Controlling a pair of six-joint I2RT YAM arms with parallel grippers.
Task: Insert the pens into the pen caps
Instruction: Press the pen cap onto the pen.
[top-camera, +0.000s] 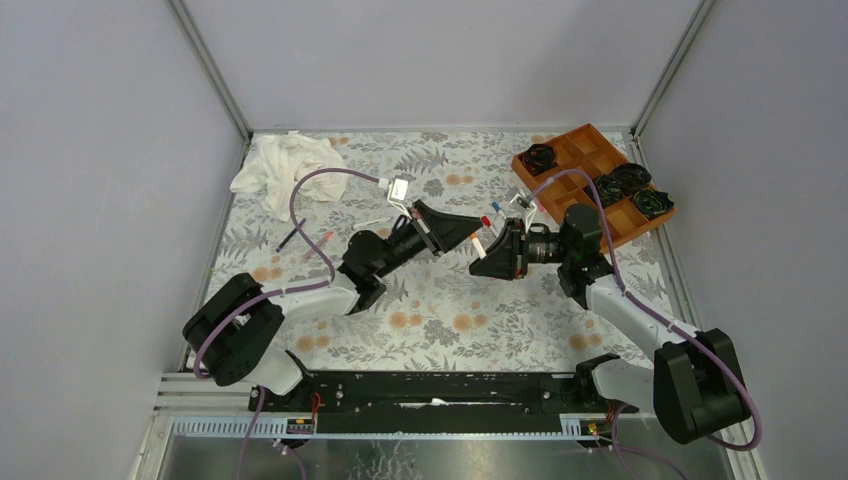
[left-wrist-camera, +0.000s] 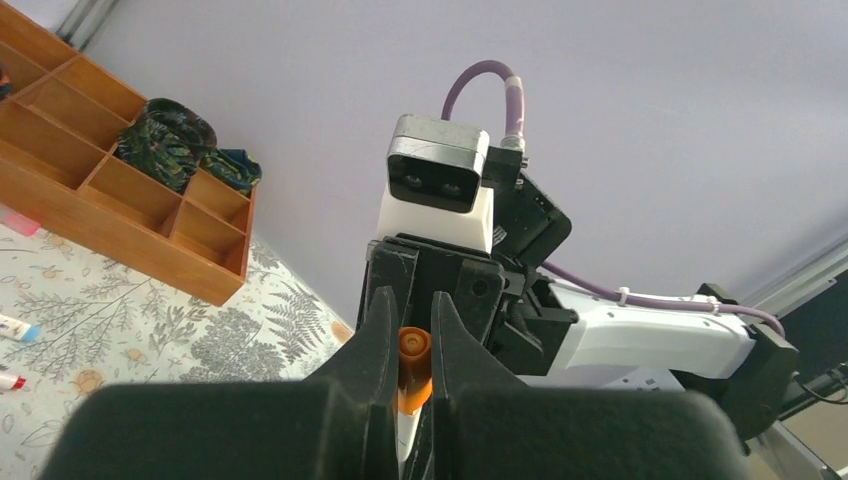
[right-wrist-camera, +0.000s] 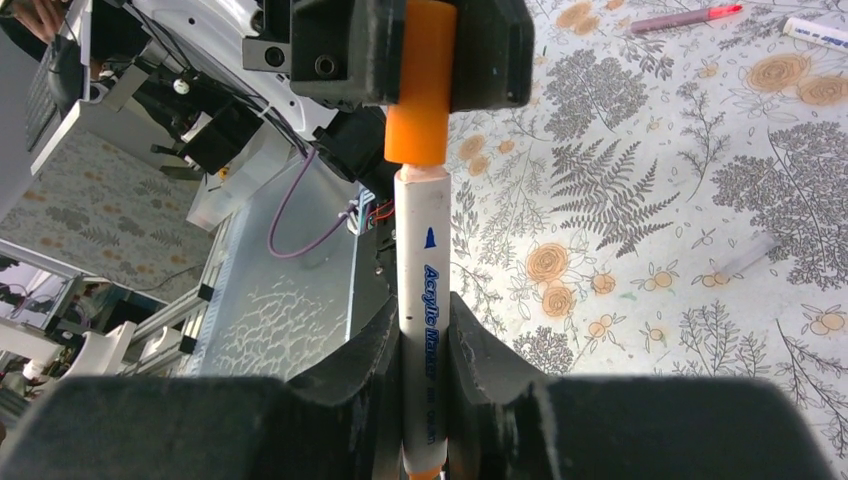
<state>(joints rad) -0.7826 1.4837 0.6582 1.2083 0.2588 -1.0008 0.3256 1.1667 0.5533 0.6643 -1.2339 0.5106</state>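
The right pincer (right-wrist-camera: 425, 335) is pinching the white acrylic marker (right-wrist-camera: 424, 250) by its barrel, and the left pincer (right-wrist-camera: 420, 60) is clamping the orange cap (right-wrist-camera: 417, 125). Both are hanging nose to nose above the surface (top-camera: 450, 320), just left of the wooden tray (top-camera: 573, 160) in the top view. The marker's end is sitting at the cap's mouth, so the insertion step appears to be in hand. The next move is calling for a straight push along the barrel until the cap seats, with 1 pincer then letting go.

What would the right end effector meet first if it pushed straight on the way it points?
The orange cap gripped by the left end effector: the white pen in the right end effector already seems to touch its mouth.
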